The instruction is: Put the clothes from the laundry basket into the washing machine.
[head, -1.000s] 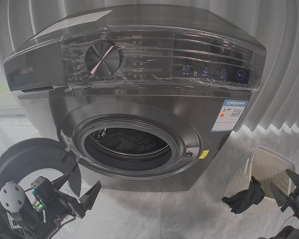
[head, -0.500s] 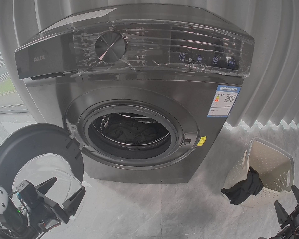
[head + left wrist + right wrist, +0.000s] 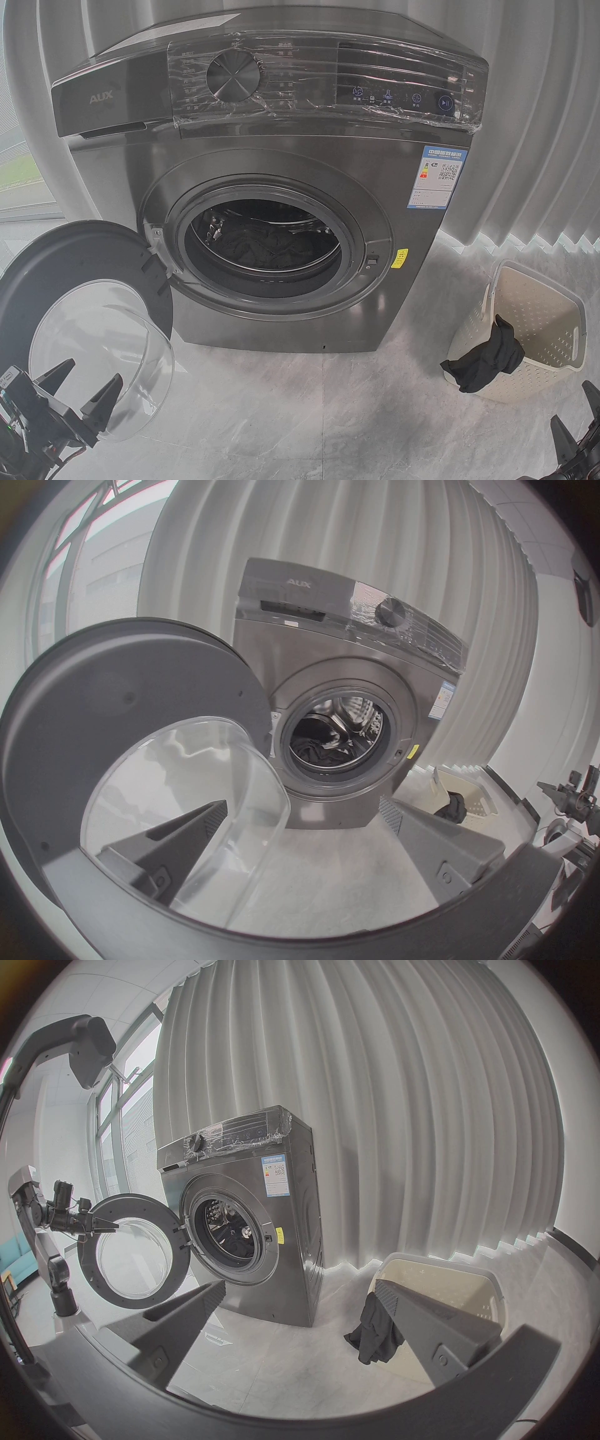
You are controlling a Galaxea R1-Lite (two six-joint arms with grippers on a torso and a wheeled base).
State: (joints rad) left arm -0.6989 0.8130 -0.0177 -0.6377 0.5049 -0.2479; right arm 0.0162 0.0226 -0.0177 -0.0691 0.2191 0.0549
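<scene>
Head view: found washing machine (image 3: 281,150) centre, door (image 3: 69,262) swung open toward 8 o'clock, dark clothes (image 3: 262,244) lying inside it. Spotted laundry basket (image 3: 534,380) at 4 o'clock, black garment (image 3: 484,364) draped over its rim. Saw left claw (image 3: 91,375) at 7 o'clock, spread open, empty; right claw (image 3: 575,417) at 5 o'clock, likewise open, empty.

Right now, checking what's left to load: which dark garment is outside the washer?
The black garment draped over the cream plastic laundry basket's rim; the other dark clothes lie inside the grey washing machine's drum.
</scene>
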